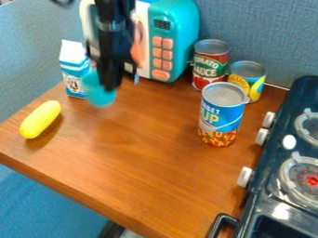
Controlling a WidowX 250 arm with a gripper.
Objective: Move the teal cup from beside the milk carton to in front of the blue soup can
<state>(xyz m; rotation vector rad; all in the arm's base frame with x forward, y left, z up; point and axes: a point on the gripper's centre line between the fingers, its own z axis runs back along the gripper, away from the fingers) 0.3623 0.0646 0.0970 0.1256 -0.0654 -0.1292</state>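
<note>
A yellow, corn-like toy (40, 119) lies slantwise at the left of the wooden bench (155, 186). Farther back stands a blue-and-white milk carton (74, 76), upright near the teal object (100, 95), a blurred, rounded piece at the lower end of the black pincer (109, 82). The blur is heavy there, and I cannot tell whether the pincer is clenched or released. Behind it sits a toy microwave (180, 28), teal and white with orange buttons. To its right come three upright cans: the red-and-green can (210, 69) by the back wall, the large blue-labelled can (221, 116) closer in front, and the yellow-and-blue can (249, 81) behind that. A dark toy stove (264, 211) with white knobs and round burners stands along the right.
</note>
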